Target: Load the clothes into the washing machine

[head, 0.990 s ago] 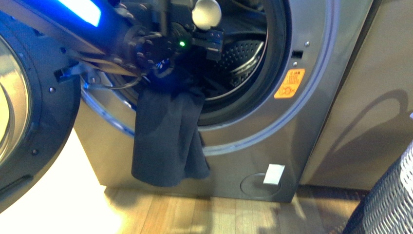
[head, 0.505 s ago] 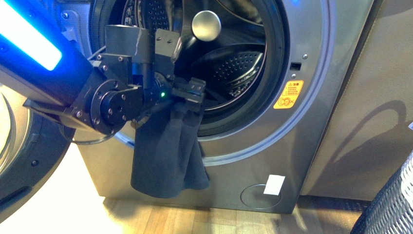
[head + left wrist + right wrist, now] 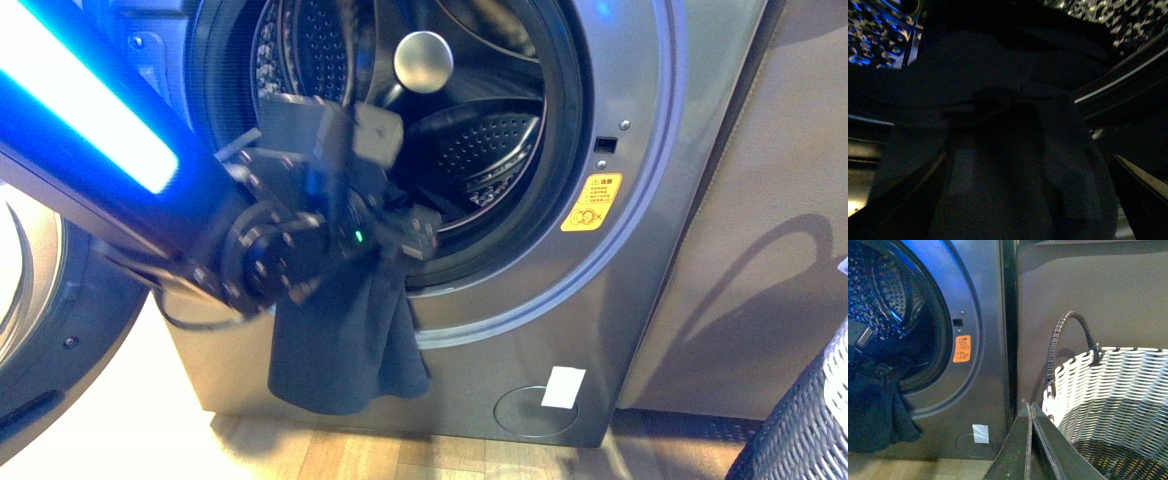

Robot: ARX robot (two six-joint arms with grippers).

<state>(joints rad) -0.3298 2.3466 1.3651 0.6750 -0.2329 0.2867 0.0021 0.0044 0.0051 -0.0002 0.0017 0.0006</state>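
The washing machine stands with its porthole open and its steel drum showing. The dark clothes are draped over the porthole's lower rim and hang down the front panel. My left gripper is open at that rim, just above the hanging cloth. In the dim left wrist view the clothes fill the space between the spread fingers. My right gripper is shut on nothing, held back to the right of the washing machine and beside the basket. The clothes show there too.
The dark door is swung open at the left. A white woven basket with a dark handle stands at the right, its edge low in the front view. A grey cabinet panel adjoins the machine. Wooden floor lies below.
My left arm has come down from about the middle of the porthole to its lower rim. The clothes still hang over the rim, hardly shifted.
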